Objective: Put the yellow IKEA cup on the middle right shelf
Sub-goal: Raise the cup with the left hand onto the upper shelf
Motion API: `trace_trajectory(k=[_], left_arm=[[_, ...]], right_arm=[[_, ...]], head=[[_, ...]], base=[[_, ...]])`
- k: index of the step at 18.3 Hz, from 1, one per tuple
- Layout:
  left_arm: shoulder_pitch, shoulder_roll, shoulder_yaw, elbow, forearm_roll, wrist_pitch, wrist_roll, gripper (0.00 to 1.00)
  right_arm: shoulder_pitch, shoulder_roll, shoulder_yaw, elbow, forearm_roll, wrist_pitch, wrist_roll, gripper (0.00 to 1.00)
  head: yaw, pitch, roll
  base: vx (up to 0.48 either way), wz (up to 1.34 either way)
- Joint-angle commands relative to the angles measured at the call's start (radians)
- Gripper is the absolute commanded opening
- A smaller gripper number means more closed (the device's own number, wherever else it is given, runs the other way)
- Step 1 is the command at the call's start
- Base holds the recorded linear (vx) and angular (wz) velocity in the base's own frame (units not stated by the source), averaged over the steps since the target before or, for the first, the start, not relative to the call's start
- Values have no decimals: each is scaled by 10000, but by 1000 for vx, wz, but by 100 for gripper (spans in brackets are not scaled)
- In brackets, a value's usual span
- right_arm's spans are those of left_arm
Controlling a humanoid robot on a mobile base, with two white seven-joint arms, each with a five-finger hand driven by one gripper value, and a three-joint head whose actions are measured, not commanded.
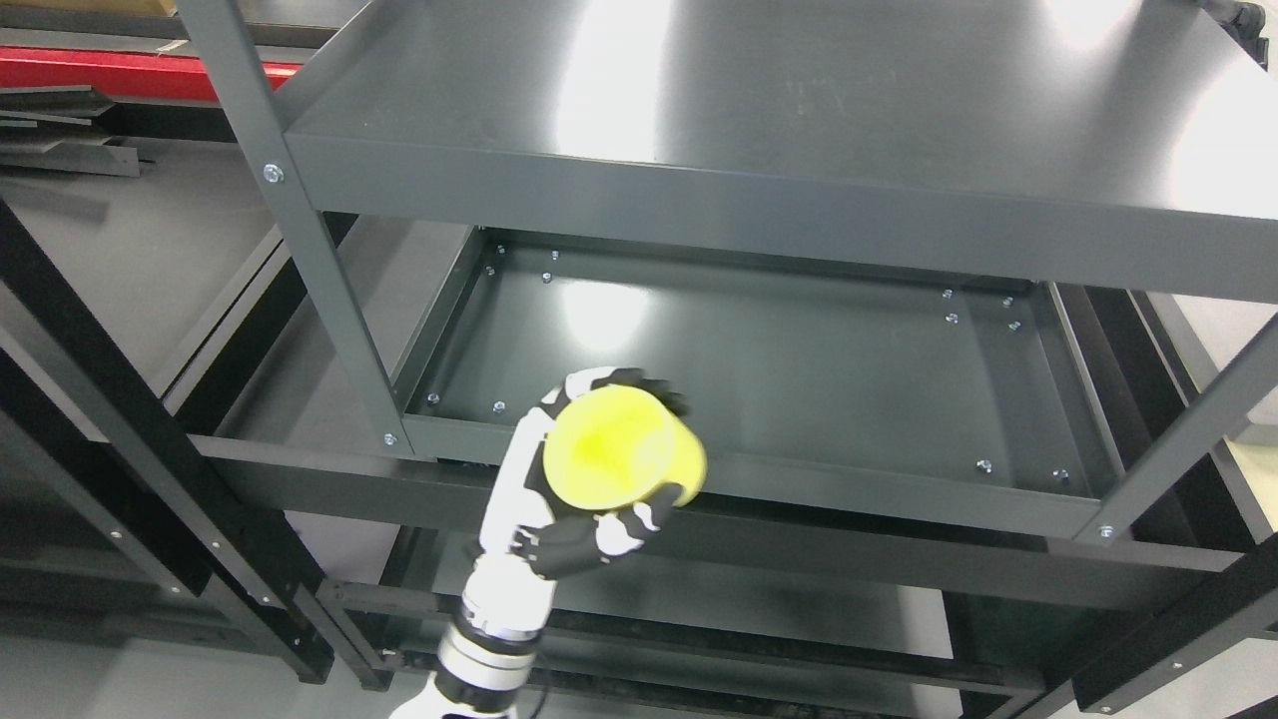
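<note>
A: Where is the cup (621, 447)?

B: In the left hand (584, 479). The arm rises from the bottom edge, left of the middle, and the fingers (599, 539) wrap the yellow cup from below and behind, with dark fingertips showing over its far side. The cup lies tilted, its mouth facing up toward the camera.

A: And against the shelf (799, 369)?

B: The cup overlaps the shelf's front lip (849, 489), near the left end. Whether it touches the lip cannot be told from this angle. It is not set down on the tray.

A: How much room is there?

B: The tray behind the lip is bare metal, open to the right and back. The left front post (319, 250) stands left of the hand, apart from it. The top shelf (799, 120) overhangs the rear part of the tray; its front edge runs above and beyond the cup.

A: The right hand?

B: It does not appear.
</note>
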Motion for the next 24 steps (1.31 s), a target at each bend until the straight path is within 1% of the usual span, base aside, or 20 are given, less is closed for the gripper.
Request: trace_trajectory(k=[1,6,11,14,15,16,18,20,22,24], left_arm=[[-847,174,-2644,-23,-27,-81,-51,2],[-2395,174,-3182,-23,-27,41,-51,1],[-4112,174,-3259,-23,3,164,-21,0],[-5400,174,-3901,-8,171,363,56,0],[-5936,174,-4131,-8,446,516,132,0],[-6366,174,-4179,-8,722,700,421,0],[-7150,174,-3997,22,984,1022,1416,0],[-8023,174,-3370,53,1062,1313,2353,0],[-8578,174,-2588,68,1092,2200,2785,0],[-8946,174,-1943,160,1306,3548,3595,0]], right_arm=[[139,-175,169,0,-245,7,8,99],[139,-175,169,0,-245,7,8,99],[139,-175,169,0,-245,7,8,99],[139,-175,169,0,-245,7,8,99],[139,-175,169,0,-245,7,8,99],[139,-175,169,0,-245,7,8,99],[139,-175,169,0,-245,7,8,99],[139,-175,169,0,-245,7,8,99],[139,-175,169,0,-245,7,8,99],[139,-175,169,0,-245,7,8,99]], head=[[0,0,0],[0,0,0],[0,0,0],[0,-1,0],[0,-1,0],[0,-1,0],[0,0,0],[0,0,0],[0,-1,0],[0,0,0]], base=[[-21,21],[-19,6],[0,0],[0,0],[0,0],[0,0],[0,0],[0,0],[0,0],[0,0]])
